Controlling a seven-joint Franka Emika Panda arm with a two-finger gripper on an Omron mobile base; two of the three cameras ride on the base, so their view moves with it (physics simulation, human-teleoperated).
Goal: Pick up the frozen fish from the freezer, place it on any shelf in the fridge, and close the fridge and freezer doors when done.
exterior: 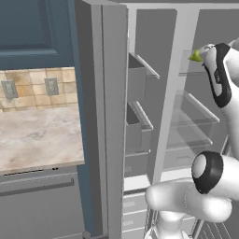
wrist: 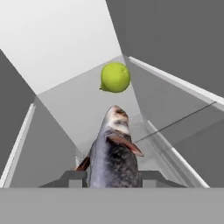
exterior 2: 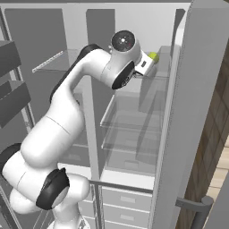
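Gripper (wrist: pixel 113 177) clamping frozen fish (wrist: pixel 114 153) — hand view, base views — green ball (exterior 2: pixel 153 56)

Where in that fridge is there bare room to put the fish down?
The two lower shelves look bare. On the top shelf, the lime sits toward the back; the glass in front of it, under the fish, is free.

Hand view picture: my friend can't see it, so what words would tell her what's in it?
A grey frozen fish is clamped between the gripper fingers, its head pointing away into the fridge. Just past its nose sits a round yellow-green ball, with pale-edged glass shelves running along the grey walls on both sides.
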